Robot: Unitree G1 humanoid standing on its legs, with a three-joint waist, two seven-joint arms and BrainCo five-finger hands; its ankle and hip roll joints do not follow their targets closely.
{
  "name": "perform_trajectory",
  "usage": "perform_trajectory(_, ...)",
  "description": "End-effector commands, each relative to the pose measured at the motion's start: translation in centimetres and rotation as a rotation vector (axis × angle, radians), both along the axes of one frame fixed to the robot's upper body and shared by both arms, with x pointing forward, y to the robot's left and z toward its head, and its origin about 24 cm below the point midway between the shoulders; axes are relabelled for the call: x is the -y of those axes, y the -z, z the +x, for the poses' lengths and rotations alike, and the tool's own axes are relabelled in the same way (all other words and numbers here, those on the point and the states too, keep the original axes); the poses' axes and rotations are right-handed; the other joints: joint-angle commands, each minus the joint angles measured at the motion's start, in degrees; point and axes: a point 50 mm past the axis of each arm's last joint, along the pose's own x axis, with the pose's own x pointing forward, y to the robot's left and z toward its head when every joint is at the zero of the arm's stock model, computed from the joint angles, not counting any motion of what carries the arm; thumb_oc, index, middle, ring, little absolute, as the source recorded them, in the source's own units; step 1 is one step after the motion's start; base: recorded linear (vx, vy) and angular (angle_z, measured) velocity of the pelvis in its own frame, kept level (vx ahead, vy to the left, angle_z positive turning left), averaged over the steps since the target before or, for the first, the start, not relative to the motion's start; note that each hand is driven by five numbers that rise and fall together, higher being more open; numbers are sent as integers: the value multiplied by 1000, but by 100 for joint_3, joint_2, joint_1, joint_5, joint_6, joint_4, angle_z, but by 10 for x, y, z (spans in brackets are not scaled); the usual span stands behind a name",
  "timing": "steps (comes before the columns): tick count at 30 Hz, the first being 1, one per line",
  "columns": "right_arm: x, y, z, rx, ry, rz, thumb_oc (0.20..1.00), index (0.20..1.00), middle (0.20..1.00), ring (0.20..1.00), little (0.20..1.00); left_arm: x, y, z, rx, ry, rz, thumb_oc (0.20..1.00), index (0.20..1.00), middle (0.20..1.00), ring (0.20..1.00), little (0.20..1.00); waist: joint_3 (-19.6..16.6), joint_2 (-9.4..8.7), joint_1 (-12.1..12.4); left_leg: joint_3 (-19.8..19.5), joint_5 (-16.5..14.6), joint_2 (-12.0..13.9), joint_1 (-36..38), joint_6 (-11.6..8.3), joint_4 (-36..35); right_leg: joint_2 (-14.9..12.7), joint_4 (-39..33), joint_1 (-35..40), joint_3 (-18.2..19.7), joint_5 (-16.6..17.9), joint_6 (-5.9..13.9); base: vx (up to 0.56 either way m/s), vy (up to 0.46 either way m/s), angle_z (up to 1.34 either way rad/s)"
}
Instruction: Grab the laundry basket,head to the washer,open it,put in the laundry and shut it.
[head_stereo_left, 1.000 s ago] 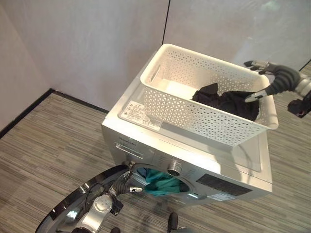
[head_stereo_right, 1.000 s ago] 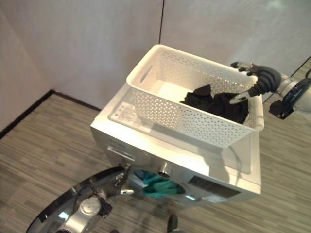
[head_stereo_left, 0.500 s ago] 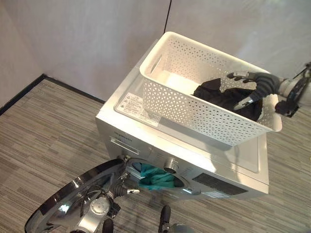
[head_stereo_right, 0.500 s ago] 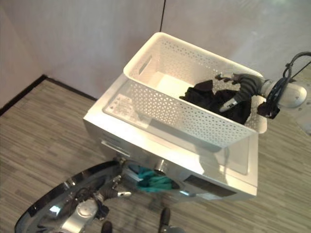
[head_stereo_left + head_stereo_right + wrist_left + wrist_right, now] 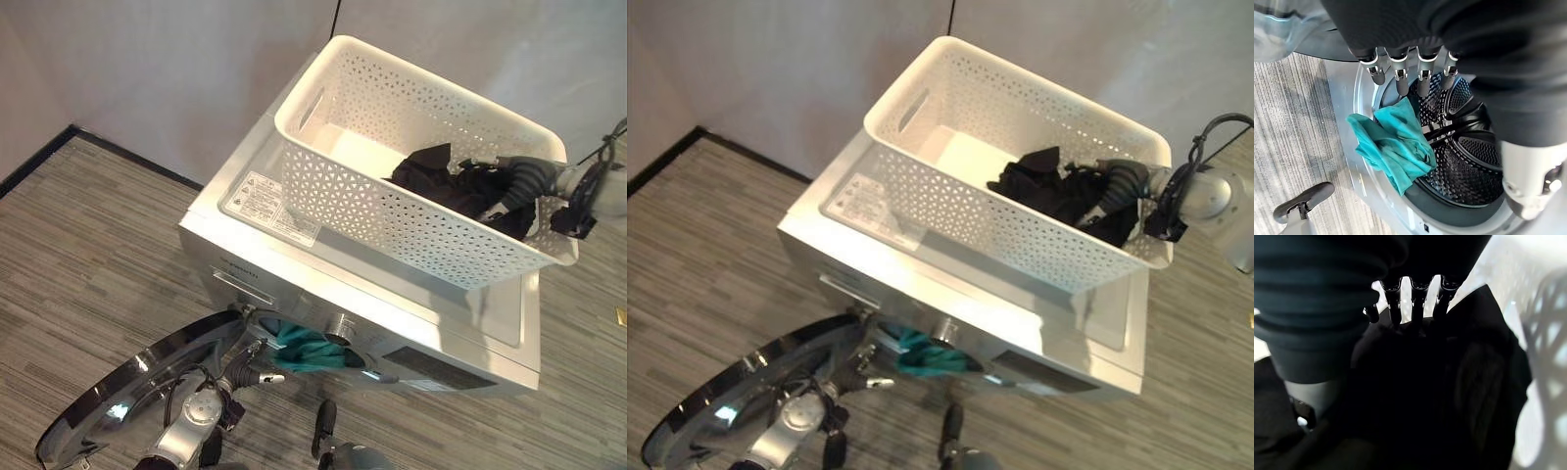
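The right hand (image 5: 511, 186) was hovering above the far rim of the laundry basket (image 5: 411, 230) a second ago; it has since come down inside the basket and its fingers (image 5: 1419, 296) now press into the black clothes (image 5: 460, 191) lying there, reaching toward the basket's middle

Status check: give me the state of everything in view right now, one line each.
Washer: door swung open.
Teal cloth: draped over the drum's rim.
Laundry basket: upright on top of the washer.
Black clothes: inside the basket.
Left hand: open, by the drum opening.
Right hand: down in the basket on the black clothes.
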Motion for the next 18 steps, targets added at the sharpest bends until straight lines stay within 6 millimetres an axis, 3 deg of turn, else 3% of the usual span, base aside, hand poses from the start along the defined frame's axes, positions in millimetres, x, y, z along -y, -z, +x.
perform_trajectory(1,-1,-34,6,83,14,-122,1000,1000,1000,1000,1000,16,-37,26,185,78,-101,1000,1000,1000,1000,1000,403,-141,236,132,497,313,358,-30,21,-224,313,-106,335,-629,394,0,0,0)
perform_trajectory(8,-13,-11,16,-11,-7,-124,1000,1000,1000,1000,1000,22,-41,30,205,86,-118,1000,1000,1000,1000,1000,584,-77,306,-18,599,285,-142,-94,21,-223,147,-352,262,-531,404,-41,-29,13)
perform_trajectory(15,-13,14,11,-122,-27,-113,1000,1000,1000,1000,1000,21,-43,30,213,86,-128,1000,1000,1000,1000,1000,599,-76,351,-80,566,272,-304,-113,21,-231,119,-406,216,-505,415,-12,-11,6)
perform_trajectory(16,-16,17,8,-152,-49,-98,598,598,598,598,598,22,-43,29,213,89,-131,1000,1000,1000,1000,1000,590,-61,350,-83,543,267,-298,-117,21,-247,133,-386,195,-509,419,0,0,0)
perform_trajectory(17,-16,17,8,-152,-48,-97,598,598,598,598,598,22,-43,29,212,89,-131,1000,1000,1000,1000,1000,591,-60,351,-85,543,266,-298,-117,21,-248,133,-383,192,-509,419,0,0,0)
perform_trajectory(18,-13,19,8,-158,-39,-85,200,200,200,200,200,23,-44,29,214,90,-135,1000,1000,1000,1000,1000,588,-50,351,-90,543,262,-295,-118,21,-254,137,-374,183,-509,421,0,0,0)
